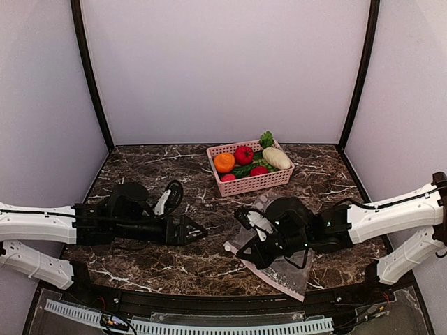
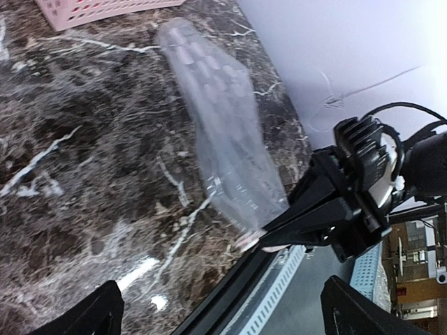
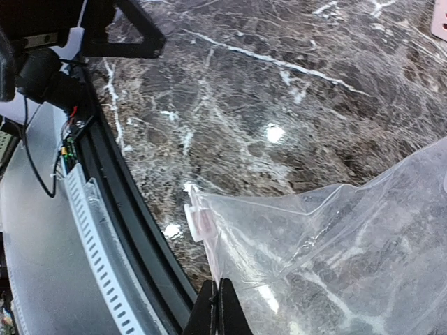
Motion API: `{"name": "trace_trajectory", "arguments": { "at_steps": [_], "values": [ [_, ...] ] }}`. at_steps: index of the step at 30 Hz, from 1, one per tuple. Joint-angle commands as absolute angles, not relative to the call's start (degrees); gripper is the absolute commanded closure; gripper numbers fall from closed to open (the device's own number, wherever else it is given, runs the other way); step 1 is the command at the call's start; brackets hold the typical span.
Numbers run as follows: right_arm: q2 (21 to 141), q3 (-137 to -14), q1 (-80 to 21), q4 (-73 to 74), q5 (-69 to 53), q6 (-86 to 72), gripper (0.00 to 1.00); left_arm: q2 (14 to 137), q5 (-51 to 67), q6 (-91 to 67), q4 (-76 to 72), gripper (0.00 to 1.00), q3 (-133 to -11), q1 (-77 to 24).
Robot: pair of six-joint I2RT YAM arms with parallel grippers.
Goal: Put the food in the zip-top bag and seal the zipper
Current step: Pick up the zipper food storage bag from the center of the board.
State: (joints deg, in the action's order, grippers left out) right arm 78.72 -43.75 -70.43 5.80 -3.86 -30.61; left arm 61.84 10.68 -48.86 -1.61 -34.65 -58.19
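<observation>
The food lies in a pink basket [image 1: 253,185]: an orange fruit [image 1: 224,162], a red tomato [image 1: 244,154], a cream-white vegetable [image 1: 276,158] and green leaves [image 1: 266,139]. The clear dotted zip-top bag [image 1: 285,271] [image 2: 222,132] [image 3: 342,237] lies flat near the table's front edge. My right gripper [image 1: 248,258] [image 2: 271,236] [image 3: 221,307] is shut on the bag's mouth edge, just behind the zipper's white slider [image 3: 191,220] on the pink strip [image 3: 206,225]. My left gripper [image 1: 198,232] [image 2: 223,310] stands open left of the bag, holding nothing.
The dark marble table [image 1: 160,174] ends in a black front rim [image 3: 133,209] with a slotted white cable duct [image 3: 94,244] below it. The basket stands at the back, behind the bag. Plain walls close in the back and both sides.
</observation>
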Motion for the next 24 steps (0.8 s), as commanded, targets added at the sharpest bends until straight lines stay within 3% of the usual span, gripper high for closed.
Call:
{"name": "trace_trajectory", "arguments": {
  "at_steps": [1, 3, 5, 9, 12, 17, 24],
  "values": [
    [77.9, -46.9, -70.3, 3.1, -12.2, -28.1, 1.0, 64.5, 15.3, -49.3, -9.5, 0.0, -38.3, -59.9],
    [77.7, -47.7, -70.3, 2.8, -13.9, -27.8, 1.0, 65.2, 16.1, -49.3, -10.1, 0.0, -38.7, -60.3],
    [77.6, -48.7, -70.2, 2.8, -15.3, -27.5, 1.0, 65.8, 16.7, -49.5, -10.5, 0.07, -38.8, -60.6],
    [77.6, -49.5, -70.1, 2.8, -16.5, -27.0, 1.0, 66.6, 17.8, -49.5, -11.1, 0.3, -39.1, -61.5],
    [77.5, -49.7, -69.8, 2.9, -17.0, -27.0, 1.0, 67.4, 18.3, -49.3, -10.5, 0.38, -39.3, -61.8],
    [77.3, -49.9, -69.4, 2.9, -17.7, -27.0, 1.0, 68.2, 18.6, -49.5, -11.0, 0.58, -39.5, -62.3],
    [76.6, -49.7, -69.1, 3.0, -18.0, -27.2, 1.0, 69.5, 19.0, -49.7, -10.8, 0.66, -39.9, -62.4]
  ]
}}
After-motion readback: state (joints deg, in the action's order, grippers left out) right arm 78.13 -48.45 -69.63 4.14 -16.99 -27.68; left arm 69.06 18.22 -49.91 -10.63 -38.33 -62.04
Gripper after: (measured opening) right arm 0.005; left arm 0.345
